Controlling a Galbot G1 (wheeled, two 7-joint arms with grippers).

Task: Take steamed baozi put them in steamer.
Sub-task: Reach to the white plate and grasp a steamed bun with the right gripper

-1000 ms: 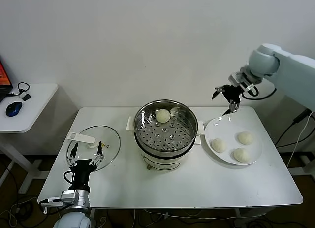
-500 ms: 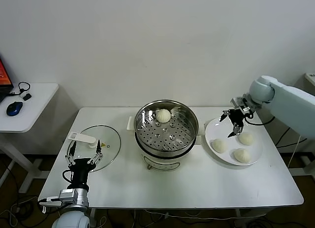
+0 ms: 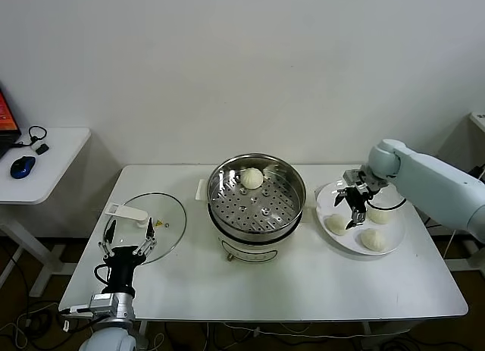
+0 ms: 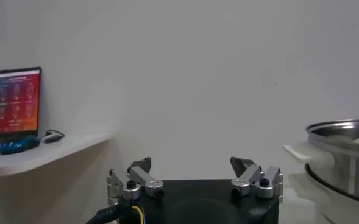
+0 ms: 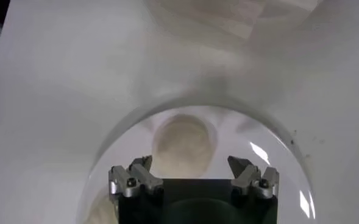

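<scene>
The steel steamer (image 3: pixel 256 203) stands mid-table with one baozi (image 3: pixel 251 178) on its perforated floor near the back. Three baozi lie on a white plate (image 3: pixel 327 195) to its right: one at the left (image 3: pixel 336 224), one at the front (image 3: pixel 372 238), one at the back right (image 3: pixel 379 213). My right gripper (image 3: pixel 355 203) is open and empty, low over the plate between the left and back right buns. In the right wrist view a baozi (image 5: pixel 183 143) lies just ahead of the open gripper (image 5: pixel 191 163). My left gripper (image 3: pixel 127 241) is open and idle at the front left.
A flat glass lid (image 3: pixel 151 222) with a white handle lies left of the steamer, just behind my left gripper. A side table with a blue mouse (image 3: pixel 22 167) stands at far left. The steamer rim (image 4: pixel 344 155) shows in the left wrist view.
My right gripper has come down from above the plate's far edge to low over the plate, among the buns. The left arm has barely moved.
</scene>
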